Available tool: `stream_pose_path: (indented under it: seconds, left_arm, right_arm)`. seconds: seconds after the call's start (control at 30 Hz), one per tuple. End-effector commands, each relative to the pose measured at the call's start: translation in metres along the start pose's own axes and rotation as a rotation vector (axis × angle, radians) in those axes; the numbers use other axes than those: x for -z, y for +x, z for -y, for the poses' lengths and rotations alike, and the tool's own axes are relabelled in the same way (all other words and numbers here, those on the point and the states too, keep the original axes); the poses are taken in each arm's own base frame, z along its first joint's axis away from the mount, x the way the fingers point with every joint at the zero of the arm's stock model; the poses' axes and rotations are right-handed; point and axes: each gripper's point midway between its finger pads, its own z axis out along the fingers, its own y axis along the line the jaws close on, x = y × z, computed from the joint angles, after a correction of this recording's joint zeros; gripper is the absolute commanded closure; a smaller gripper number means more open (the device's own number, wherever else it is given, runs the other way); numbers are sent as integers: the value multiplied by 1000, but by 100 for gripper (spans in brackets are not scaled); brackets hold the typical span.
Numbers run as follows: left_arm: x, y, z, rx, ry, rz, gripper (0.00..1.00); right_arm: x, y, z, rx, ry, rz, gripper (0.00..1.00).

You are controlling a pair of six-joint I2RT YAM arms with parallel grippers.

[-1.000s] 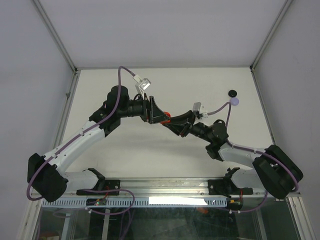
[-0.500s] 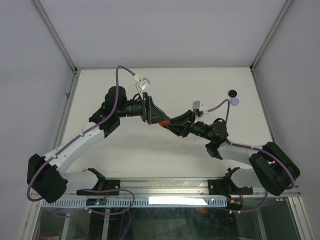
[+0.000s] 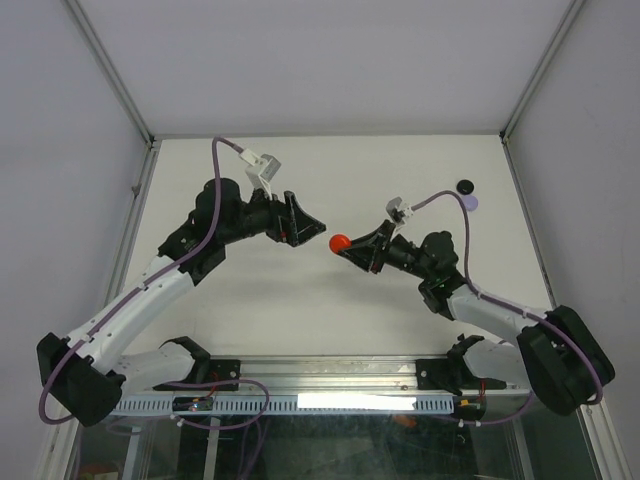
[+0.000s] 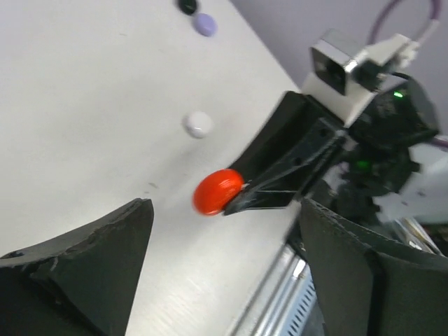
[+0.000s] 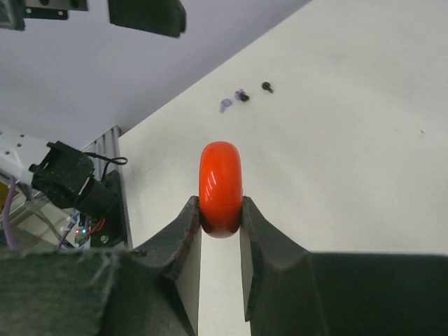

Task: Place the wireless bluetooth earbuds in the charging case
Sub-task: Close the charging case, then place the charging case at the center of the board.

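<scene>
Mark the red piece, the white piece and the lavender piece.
red piece [image 5: 221, 189], right wrist view, middle of its rim.
white piece [image 4: 198, 124], left wrist view, its top face.
lavender piece [image 3: 470, 203], top view, its centre.

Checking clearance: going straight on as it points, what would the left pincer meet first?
Probably the red charging case, pinched in the tips of the right pincer just ahead; depth is unclear.

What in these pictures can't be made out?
- Right wrist view: three specks far off on the table, too small to identify.
- Top view: the white piece from the left wrist view cannot be found, pale on pale.
- Left wrist view: left fingers cut off by the bottom edge.
- Right wrist view: lower edge of the red piece hidden between the right fingers.
</scene>
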Motion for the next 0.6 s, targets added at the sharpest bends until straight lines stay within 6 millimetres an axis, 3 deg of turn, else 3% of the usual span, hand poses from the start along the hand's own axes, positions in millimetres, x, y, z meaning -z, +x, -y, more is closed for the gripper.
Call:
stream_pose_path:
  seconds: [0.0, 0.1, 0.4, 0.57]
  left_arm:
    - [33, -36, -43, -99, -331, 135, 9]
    - [53, -41, -64, -126, -477, 174, 1]
    - [105, -39, -131, -151, -895, 271, 1]
    - [122, -29, -150, -154, -1016, 277, 1]
  right_arm:
    - [19, 10, 33, -104, 210, -70, 100]
    - [36, 22, 53, -170, 331, -115, 100]
    - [87, 58, 119, -383, 680, -185, 100]
    - [96, 73, 148, -480, 781, -187, 100]
